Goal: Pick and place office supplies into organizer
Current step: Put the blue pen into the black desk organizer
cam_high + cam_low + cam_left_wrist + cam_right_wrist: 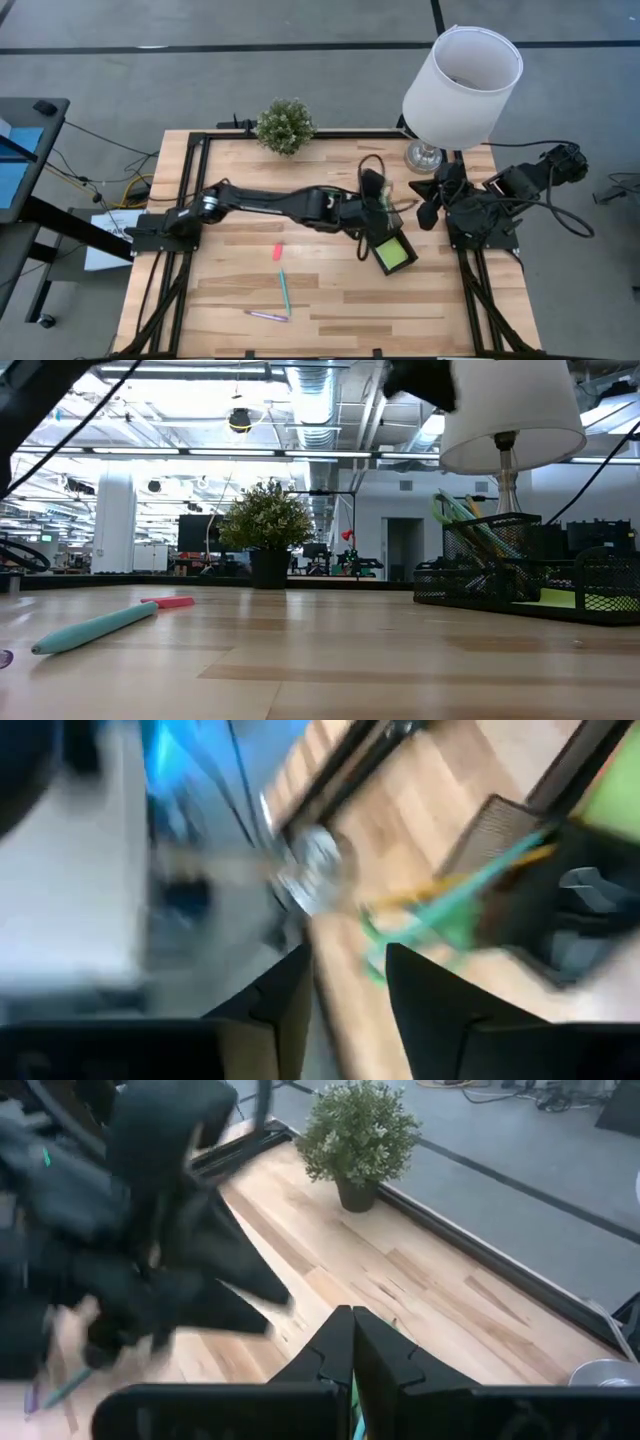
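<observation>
No brand, label or writing is readable in any view. The left wrist view is heavily smeared; green-handled scissors (440, 915) and a yellowish stick beside them are just made out against the organizer (391, 243)'s mesh wall. The left gripper (378, 205) is seen from above at the organizer's far end; its fingers (420, 990) are parted w/ a gap, nothing visibly pinched. The right gripper (352, 1342) is parked at the table's right edge, fingers pressed together, empty. A lime-green sticky-note pad (393, 254) lies in the organizer's near compartment. In the low view, scissors & pens stand tilted in the mesh cup. Left out on the wood: pink eraser (278, 251), teal pen (283, 290), purple pen (266, 316). The table (330, 290) is pale butcher-block, black-framed. A potted plant (285, 126) sits at the far edge; the lamp (460, 85) at the far right is cut off in the low view. Behind: open office, ceiling ducts, strip lights.
</observation>
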Action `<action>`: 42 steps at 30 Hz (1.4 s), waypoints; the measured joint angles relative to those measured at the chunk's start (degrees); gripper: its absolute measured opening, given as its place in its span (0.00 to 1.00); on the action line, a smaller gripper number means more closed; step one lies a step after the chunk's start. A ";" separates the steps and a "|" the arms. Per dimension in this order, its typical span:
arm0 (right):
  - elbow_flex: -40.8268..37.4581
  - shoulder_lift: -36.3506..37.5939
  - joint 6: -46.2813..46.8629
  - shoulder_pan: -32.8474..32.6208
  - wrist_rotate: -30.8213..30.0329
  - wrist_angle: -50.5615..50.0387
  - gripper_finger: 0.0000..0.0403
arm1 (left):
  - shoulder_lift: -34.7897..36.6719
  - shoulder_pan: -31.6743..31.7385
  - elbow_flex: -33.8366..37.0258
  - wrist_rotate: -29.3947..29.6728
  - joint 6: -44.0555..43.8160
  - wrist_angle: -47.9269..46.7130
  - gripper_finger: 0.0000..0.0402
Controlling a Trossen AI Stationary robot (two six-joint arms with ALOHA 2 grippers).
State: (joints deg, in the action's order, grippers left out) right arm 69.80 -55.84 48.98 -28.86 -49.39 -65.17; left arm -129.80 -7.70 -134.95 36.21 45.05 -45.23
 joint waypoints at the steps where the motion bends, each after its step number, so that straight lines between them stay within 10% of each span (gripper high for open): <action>1: 0.00 -0.02 0.03 0.00 0.01 0.03 0.00 | 1.10 -0.10 0.04 0.01 -7.21 -3.22 0.32; 9: 0.00 -1.46 -4.73 0.13 3.13 1.67 0.06 | 5.49 -2.28 0.06 -17.11 -68.12 -34.07 0.39; 16: -0.02 -7.77 -15.12 0.67 7.25 9.08 0.23 | 4.92 -11.53 1.29 -19.28 -93.87 -44.03 0.39; 22: -0.02 -14.21 -19.67 5.08 24.13 19.41 0.37 | 4.90 -16.27 1.81 -24.59 -115.23 -44.83 0.39; 27: -0.02 -17.81 -22.53 7.73 32.41 27.98 0.47 | 5.34 -18.85 1.89 -25.43 -121.74 -44.77 0.39; 42: -0.04 -17.85 -24.03 12.90 32.86 33.43 0.51 | 5.91 -20.14 2.12 -25.47 -128.67 -44.76 0.39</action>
State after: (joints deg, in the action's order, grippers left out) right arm 69.76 -73.69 24.95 -15.97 -16.53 -31.74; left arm -123.89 -27.83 -132.84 10.74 -83.63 -89.99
